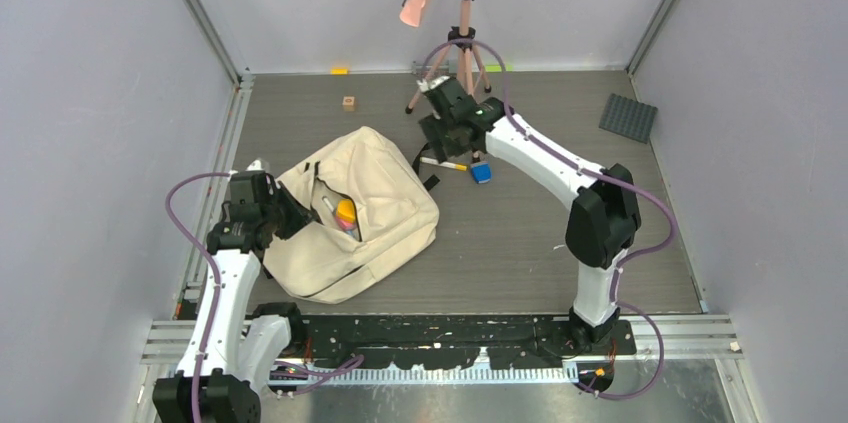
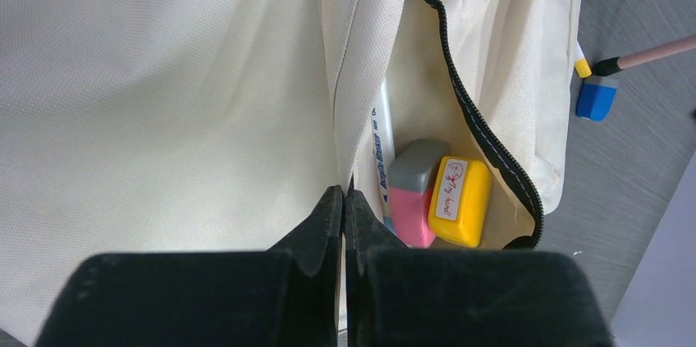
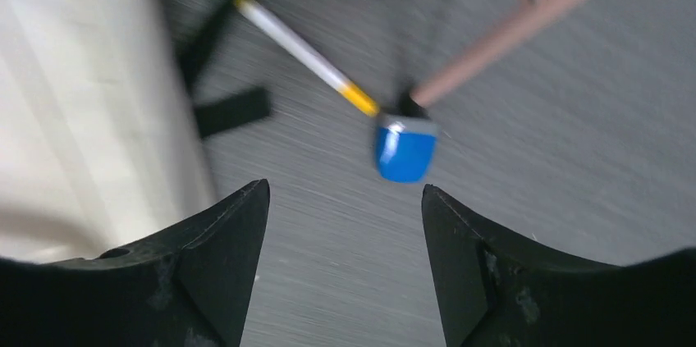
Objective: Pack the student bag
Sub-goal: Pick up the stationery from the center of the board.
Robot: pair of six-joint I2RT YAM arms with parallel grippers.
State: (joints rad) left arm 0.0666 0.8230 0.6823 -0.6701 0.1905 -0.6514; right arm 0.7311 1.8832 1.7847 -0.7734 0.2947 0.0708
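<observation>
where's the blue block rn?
Top view: the blue block sits on the table just right of the bag, at the pen's yellow end, beside a tripod foot. It's ahead of the open right claw.

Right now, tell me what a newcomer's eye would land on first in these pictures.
The cream student bag lies left of centre on the dark table, its zip open on a yellow block and a pink-and-grey eraser. The left gripper pinches the opening's edge. The right gripper is open, facing a blue block beside a pen.
</observation>
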